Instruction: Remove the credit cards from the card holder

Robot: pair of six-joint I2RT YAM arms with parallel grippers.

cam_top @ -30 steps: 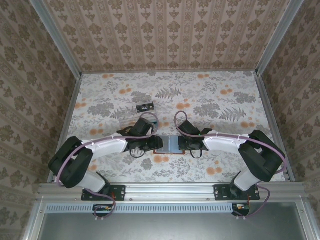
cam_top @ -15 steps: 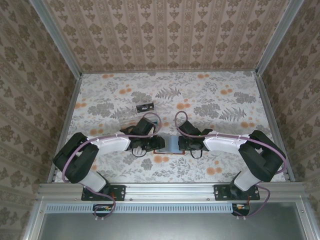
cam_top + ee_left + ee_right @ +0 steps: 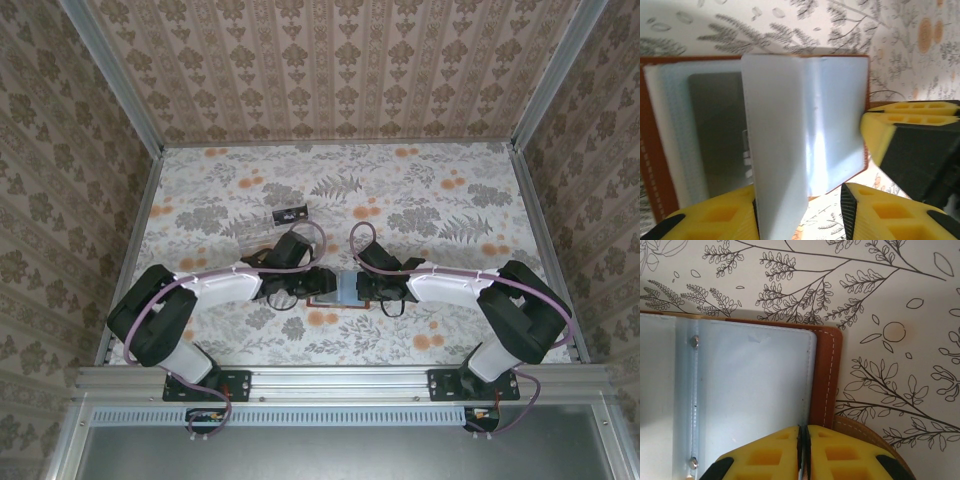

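Barely begun, I judge: a grey card (image 3: 715,135) sits pocketed in the open card holder (image 3: 337,290) (right end effector (image 3: 801,432) clamps its edge, left end effector (image 3: 799,195) gapes around a leaf (image 3: 775,140)).

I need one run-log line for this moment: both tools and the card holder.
card holder: lying open | left tool: open, around upright sleeve leaf | right tool: shut, at card holder's right side

Damask wallpaper walls (image 3: 330,60) on three sides; floral-print table surface (image 3: 430,200); aluminium frame rails (image 3: 340,380) along edges; even light.
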